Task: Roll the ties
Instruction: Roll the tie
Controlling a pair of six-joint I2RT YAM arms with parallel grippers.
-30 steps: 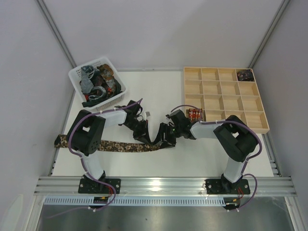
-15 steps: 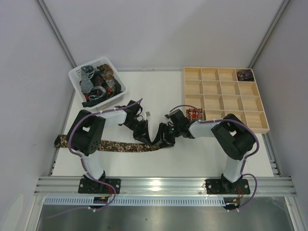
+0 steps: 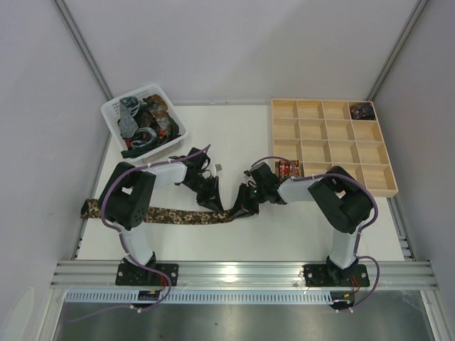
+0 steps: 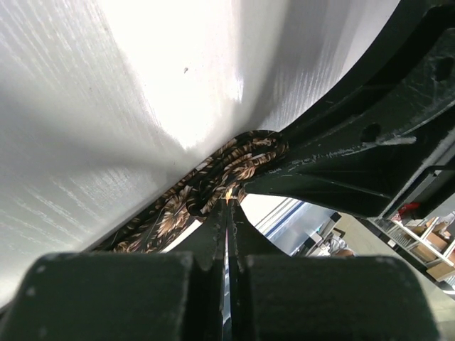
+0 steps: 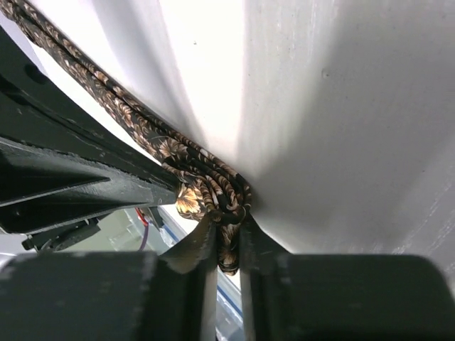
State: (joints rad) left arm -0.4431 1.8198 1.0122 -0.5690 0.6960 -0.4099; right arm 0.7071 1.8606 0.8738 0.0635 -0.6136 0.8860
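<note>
The dark brown floral tie [image 3: 178,215] lies flat across the table's left half, its left end over the table's edge and its right end wound into a small roll. My right gripper [image 3: 237,211] is shut on that roll; fabric shows between its fingers in the right wrist view [image 5: 227,220], where the tie [image 5: 206,181] runs off to the upper left. My left gripper [image 3: 215,204] meets the roll from the other side. In the left wrist view [image 4: 229,204] it is shut, tips against the tie [image 4: 234,160], with only a thin slit of light between the fingers.
A white basket [image 3: 114,114] at the back left holds several more ties [image 3: 146,122]. A wooden compartment tray [image 3: 273,142] stands at the right, with a dark rolled tie [image 3: 363,111] in its far right corner cell and a red one [image 3: 288,168] in a near left cell.
My right gripper has stayed almost in place and closed on the roll. The left gripper has stayed almost in place at the roll.
</note>
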